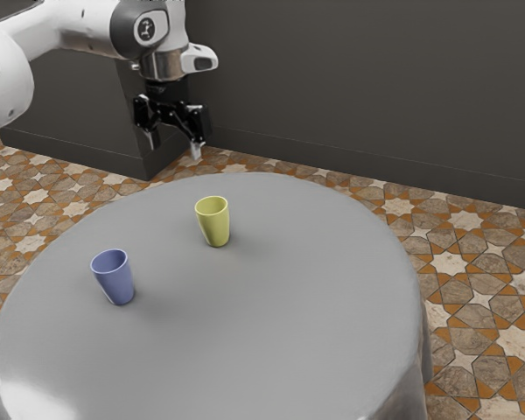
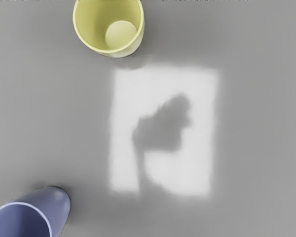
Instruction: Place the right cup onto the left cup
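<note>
Two cups are stood upright and well apart on a round grey counter (image 1: 271, 324). The yellow cup (image 1: 216, 223) is placed on the far side, toward the exterior view's right of the blue cup (image 1: 115, 280), which is set nearer and to the left. Neither cup is stacked on the other; both are supported by the counter. In the wrist view, the yellow cup's open mouth and pale inner bottom can be seen, with nothing held inside, while the blue cup is partly cut off by the picture's edge.

The claw (image 1: 174, 147) is held up in the air, pointed downward, at the exterior view's upper left. Its two fingers are spread wide, with a clear gap left between them, and nothing is gripped. Neither cup is touched by it. It is carried by the white arm (image 1: 79, 26), which is extended from the exterior view's upper left.

A bright patch of light (image 2: 202, 163) is cast on the counter beside the cups, and a dark, irregular shadow (image 2: 163, 131) is laid across it. Behind the counter a dark wall (image 1: 359, 79) is seen, and the floor (image 1: 481, 324) is covered in star-patterned tiles.
</note>
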